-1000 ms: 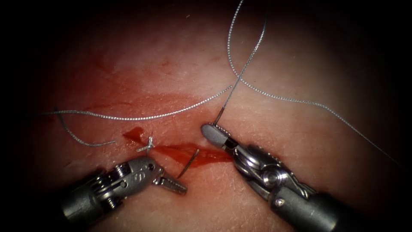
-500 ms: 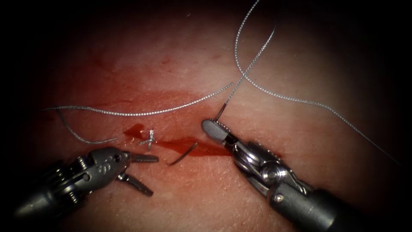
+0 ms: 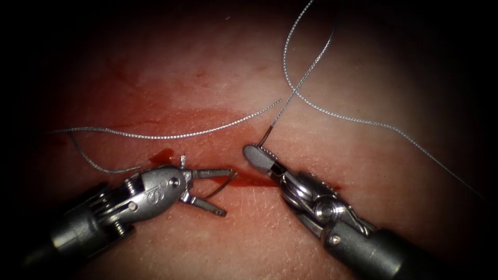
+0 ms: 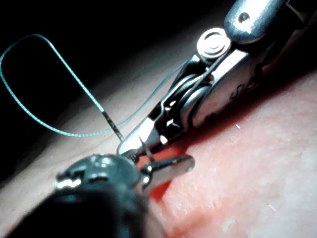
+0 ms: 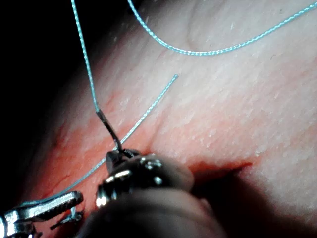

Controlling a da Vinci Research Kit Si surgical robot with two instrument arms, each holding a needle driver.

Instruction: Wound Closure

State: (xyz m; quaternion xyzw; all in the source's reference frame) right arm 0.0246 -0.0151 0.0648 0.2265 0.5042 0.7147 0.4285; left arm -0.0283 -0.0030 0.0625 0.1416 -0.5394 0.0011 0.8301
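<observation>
Needle point(image 3: 220, 185) through cut; right tool point(image 3: 258, 153) clamps its tail, left tool point(image 3: 218, 192) agape around tip

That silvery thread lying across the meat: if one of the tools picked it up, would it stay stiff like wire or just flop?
Probably floppy: the thread lies in loose curves on the tissue and loops freely where it rises from the needle in the right tool. It looks thin, so likely very light. Its twisted surface may give some grip, though the red fluid could make it slick.
</observation>
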